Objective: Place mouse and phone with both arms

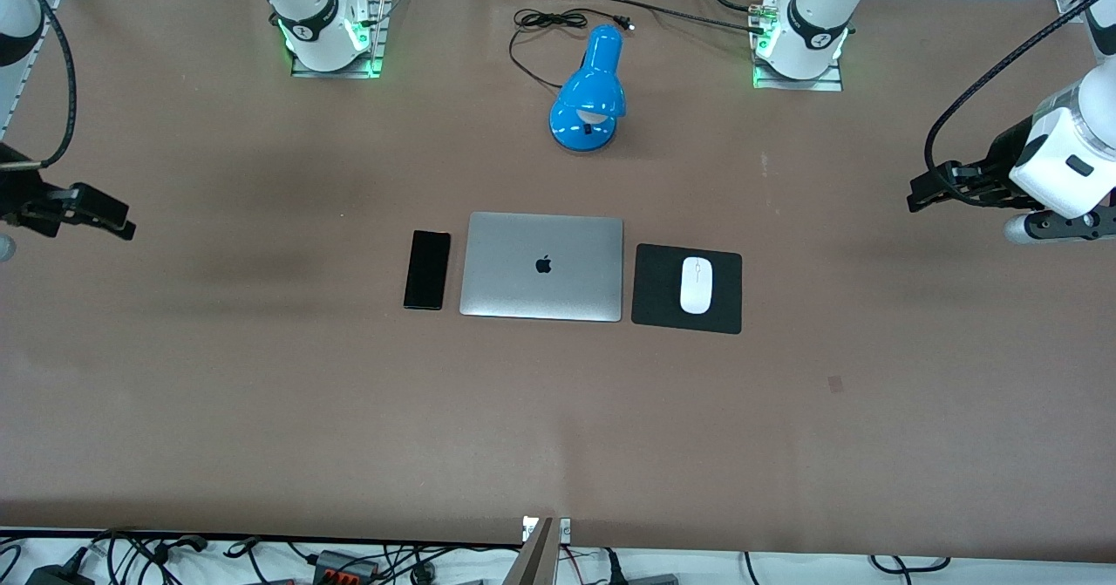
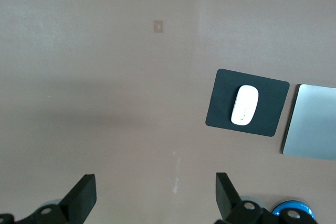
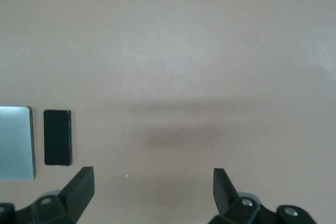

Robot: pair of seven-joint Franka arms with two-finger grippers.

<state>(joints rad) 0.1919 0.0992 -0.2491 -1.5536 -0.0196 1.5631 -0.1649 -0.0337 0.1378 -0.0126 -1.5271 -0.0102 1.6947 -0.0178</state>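
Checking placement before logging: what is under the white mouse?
The small white oval mouse lies on a squarish matte black mouse pad, which lies on the brown table. The table beneath it is hidden.

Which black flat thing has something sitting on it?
The mouse pad, beside the laptop: the white mouse sits on it. The slimmer black phone carries nothing.

You have a closed silver laptop (image 1: 541, 266) lying flat mid-table, a squarish matte black mouse pad (image 1: 687, 288) just beside it toward the left arm's end, a blue desk lamp (image 1: 588, 92) farther from the front camera, its black cord (image 1: 545, 27) coiled near the bases, brown table (image 1: 261, 393) beneath.
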